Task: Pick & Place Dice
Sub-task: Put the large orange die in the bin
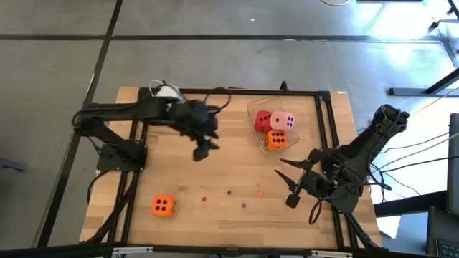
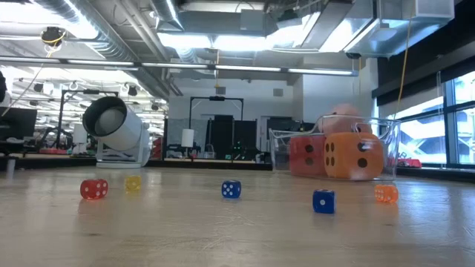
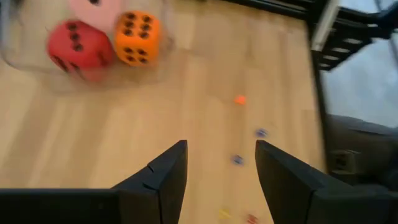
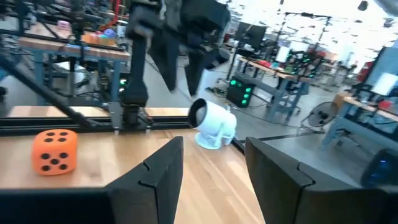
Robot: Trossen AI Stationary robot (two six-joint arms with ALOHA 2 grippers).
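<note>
A clear container (image 1: 252, 115) stands at the table's far right with three dice in it: a red die (image 1: 263, 120), a pink die (image 1: 282, 120) and an orange die (image 1: 276, 139). Another orange die (image 1: 163, 206) rests on the wood near the front left. My left gripper (image 1: 201, 152) hangs open above the table's middle, left of the container, with nothing between its fingers (image 3: 168, 168). My right gripper (image 1: 281, 168) stands open at the right, pointing level toward the table's left, and holds nothing either.
Tiny coloured dice (image 1: 229, 192) lie scattered across the front middle of the table. A black frame (image 1: 326, 122) runs around the tabletop. A white cylindrical device (image 2: 115, 130) sits at the far left edge.
</note>
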